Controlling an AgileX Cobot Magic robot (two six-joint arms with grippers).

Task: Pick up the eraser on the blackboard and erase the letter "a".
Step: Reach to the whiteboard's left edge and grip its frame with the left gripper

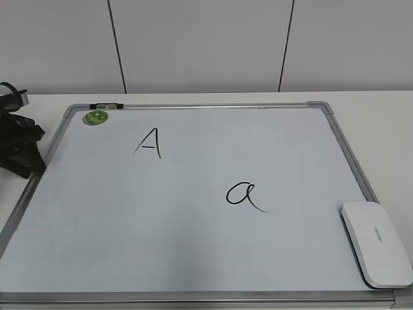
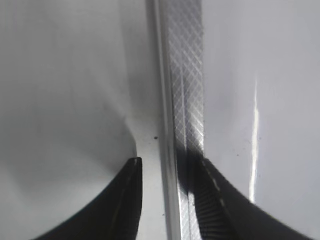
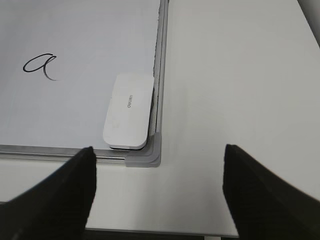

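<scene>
A plain white table [image 1: 374,110] backed by pale wall panels carries the blackboard [image 3: 90,45], in fact a glossy white dry-erase sheet in a ribbed silver frame with grey corner pieces. The right gripper [image 3: 159,192] hangs with its dark jaws spread wide and nothing between them, above bare table just off the board's near corner. Ahead of it and slightly to its left lies the eraser [image 3: 128,111], flat on the board and tucked along the frame rail at that corner. Farther ahead and left is the letter "a" [image 3: 39,65], a looped black marker stroke, well apart from the eraser. The eraser looks like a light, rigid plastic shell with smooth rounded edges, probably slippery; pinching across its narrow width near mid-length seems safest, though the rail crowds one side. The left gripper [image 2: 167,172] stands narrowly parted astride the frame's opposite rail, empty.
</scene>
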